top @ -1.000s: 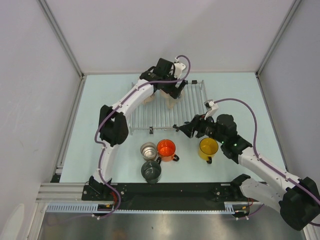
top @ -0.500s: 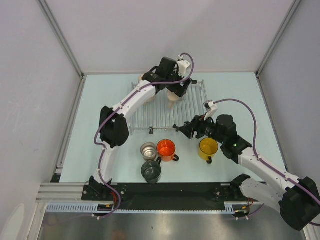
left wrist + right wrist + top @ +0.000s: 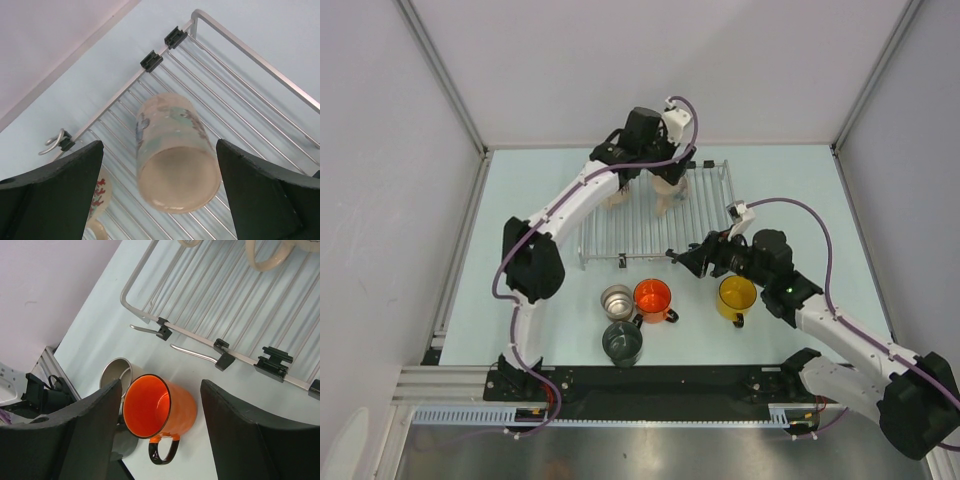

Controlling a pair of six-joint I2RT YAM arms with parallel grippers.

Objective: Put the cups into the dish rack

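Drawn back now, my left gripper (image 3: 160, 192) hangs wide and empty over the cream mug (image 3: 172, 150), lying on its side in the dish rack (image 3: 260, 55). I'd lower the right gripper (image 3: 161, 437), partly open and empty, astride the rim of the orange mug (image 3: 160, 407).

a pale blue table (image 3: 770, 175) (white walls (image 3: 650, 60) on three sides).
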